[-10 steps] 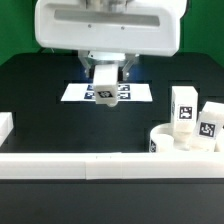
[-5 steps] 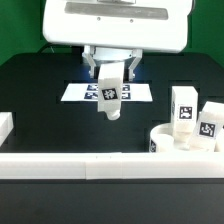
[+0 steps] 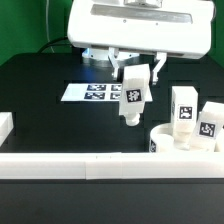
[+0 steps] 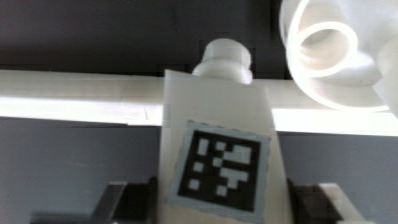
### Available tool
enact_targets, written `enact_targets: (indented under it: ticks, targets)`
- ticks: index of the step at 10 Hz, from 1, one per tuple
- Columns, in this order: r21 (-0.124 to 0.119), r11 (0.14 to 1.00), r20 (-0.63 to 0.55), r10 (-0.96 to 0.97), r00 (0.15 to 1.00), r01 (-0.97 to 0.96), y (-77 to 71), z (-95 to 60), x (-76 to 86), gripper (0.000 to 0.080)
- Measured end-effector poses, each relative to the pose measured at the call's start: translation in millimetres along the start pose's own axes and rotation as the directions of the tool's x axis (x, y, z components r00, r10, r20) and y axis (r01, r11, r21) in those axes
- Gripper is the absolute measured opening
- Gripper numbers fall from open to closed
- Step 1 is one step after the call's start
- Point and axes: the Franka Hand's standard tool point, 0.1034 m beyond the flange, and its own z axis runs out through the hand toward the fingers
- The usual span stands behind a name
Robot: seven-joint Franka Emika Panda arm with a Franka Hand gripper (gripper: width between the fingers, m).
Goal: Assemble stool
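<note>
Just beside the seat [image 3: 170, 141], on the exterior view's left | gripper [image 3: 135, 84] clamps one leg [image 3: 133, 96] upright, peg downward, off the table | two other legs [image 3: 183, 109] stand in the seat | marker board [image 3: 93, 92] lies farther left of the seat.

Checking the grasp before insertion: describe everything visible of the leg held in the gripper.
The leg is a white, plastic-looking block with a black-and-white square tag on its face and a rounded peg at its lower end. It hangs in the air, nearly upright, its upper part clamped in the gripper. Nothing else touches it. Below lies the black table; the round seat sits lower, toward the exterior view's right.
</note>
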Motion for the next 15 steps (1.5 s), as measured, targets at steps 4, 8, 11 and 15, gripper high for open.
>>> enact_targets:
  ticks: [4, 8, 11, 15]
  targets:
    - [-0.005, 0.996, -0.004, -0.086, 0.996, 0.086, -42.2, 2.0, -2.5, 0.0325]
    - [-0.007, 0.996, -0.024, -0.088, 0.996, 0.088, -41.4, 2.2, -2.0, 0.0325]
    - [-0.01, 0.994, -0.146, -0.106, 0.984, 0.105, -44.5, -6.0, 9.5, 0.0325]
    - [-0.032, 0.99, -0.188, -0.14, 0.972, 0.136, -40.2, 0.9, 0.3, 0.0325]
